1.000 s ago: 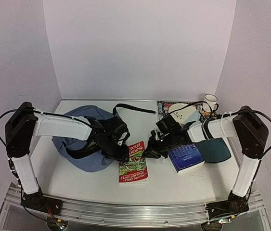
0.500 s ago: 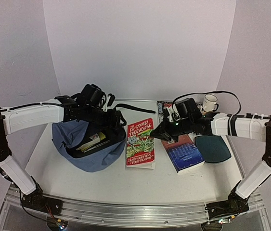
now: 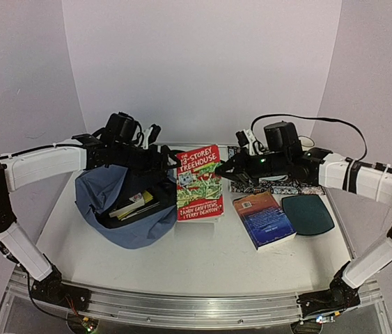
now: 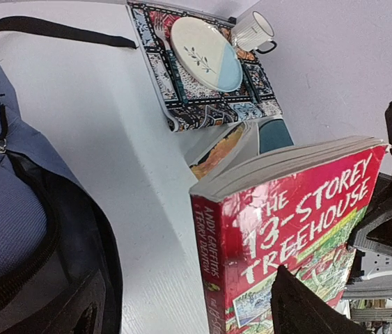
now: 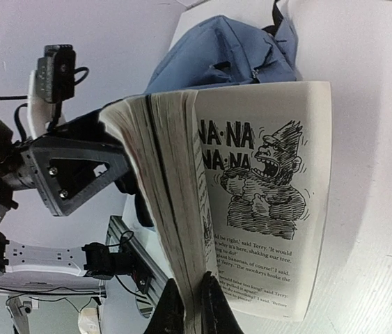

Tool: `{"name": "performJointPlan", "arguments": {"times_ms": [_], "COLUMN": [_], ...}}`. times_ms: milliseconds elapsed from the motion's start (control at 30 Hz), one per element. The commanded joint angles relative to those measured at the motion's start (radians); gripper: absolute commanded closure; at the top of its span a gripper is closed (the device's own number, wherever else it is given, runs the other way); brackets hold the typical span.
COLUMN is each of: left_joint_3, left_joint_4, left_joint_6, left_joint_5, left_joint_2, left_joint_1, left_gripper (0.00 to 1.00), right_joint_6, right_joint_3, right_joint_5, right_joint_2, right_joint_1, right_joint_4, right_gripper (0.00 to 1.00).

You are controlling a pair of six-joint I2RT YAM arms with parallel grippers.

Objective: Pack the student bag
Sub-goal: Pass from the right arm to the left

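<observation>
Overhead view of a two-armed robot at a white counter (image 3: 202,271). The right tool (image 5: 190,309) is clamped tight on the right edge of a red paperback (image 3: 199,182), The 13-Storey Treehouse. It holds the book raised off the counter, cover facing the camera, long axis running from near to far.

The student bag (image 3: 122,212), a slate-blue backpack, slumps on the counter's left side, just beside the book and directly to its left. Its dark mouth gapes upward, with a few flat items (image 3: 134,205) inside. The left tool (image 3: 161,164) hangs at the bag's mouth, between bag and book, with its jaws spread wide and gripping nothing that shows.

The left arm is nearer the bag. The book likely needs to travel left and down, spine first, into the opening.
</observation>
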Motion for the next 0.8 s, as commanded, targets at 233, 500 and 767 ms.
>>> {"name": "performJointPlan", "arguments": {"times_ms": [233, 500, 767], "left_joint_3": [-0.046, -0.052, -0.055], "left_joint_4": [0.367, 0.477, 0.489], "left_joint_6": [-0.095, -0.138, -0.19], "left_joint_5": [0.295, 0.388, 0.346], "left_joint_2": [-0.057, -0.085, -0.134], "left_joint_1": [0.01, 0.01, 0.022], "left_gripper": [0.24, 0.55, 0.97], "right_joint_6": [0.033, 0.029, 0.015], "right_joint_3": [0.106, 0.129, 0.146], "right_joint_5": [-0.122, -0.163, -0.108], "right_joint_2": [-0.034, 0.011, 0.058], "right_joint_1": [-0.003, -0.003, -0.003], "right_joint_4": [0.217, 0.264, 0.263], "right_gripper": [1.0, 1.0, 1.0]}}
